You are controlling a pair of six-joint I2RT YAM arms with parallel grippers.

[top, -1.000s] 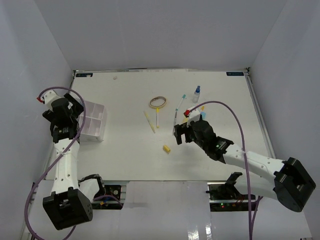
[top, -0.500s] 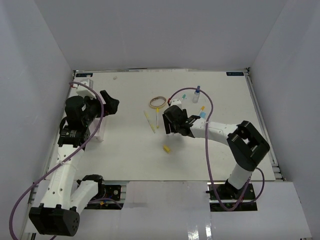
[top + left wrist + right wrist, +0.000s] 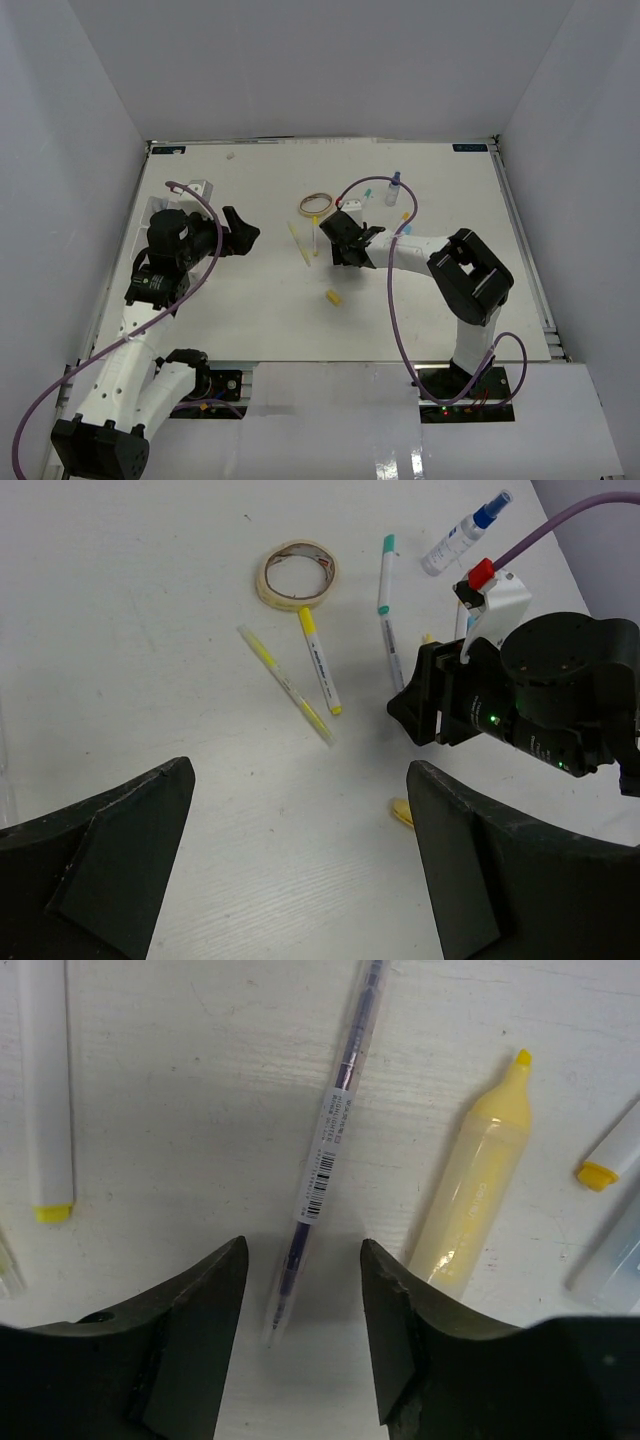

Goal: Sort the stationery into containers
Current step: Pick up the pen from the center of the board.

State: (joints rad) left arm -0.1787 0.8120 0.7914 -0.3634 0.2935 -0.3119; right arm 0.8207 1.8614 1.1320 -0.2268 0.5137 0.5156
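Note:
My right gripper (image 3: 300,1305) points down at the table, open, its jaws partway in. They stand either side of the tip of a thin clear pen (image 3: 330,1140) with dark blue ink, without touching it. A yellow highlighter (image 3: 470,1200) lies just right of it, and a white marker (image 3: 45,1090) to the left. My left gripper (image 3: 300,880) hovers wide open over bare table left of centre. Ahead of it lie a tan tape ring (image 3: 297,575), a yellow pen (image 3: 285,683), a yellow-capped marker (image 3: 319,660), a teal-capped pen (image 3: 386,590) and a yellow eraser piece (image 3: 401,812). The containers are partly hidden under my left arm.
A small clear bottle (image 3: 393,188) with a blue cap lies at the back right of the pens. White walls close in the table on three sides. A purple cable (image 3: 395,300) loops from my right wrist across the table's right half.
My left arm swung right, off the tray toward the table's middle, and its jaws stayed wide open. My right arm moved left and back over the pens, its jaws narrowing around the clear pen's tip.

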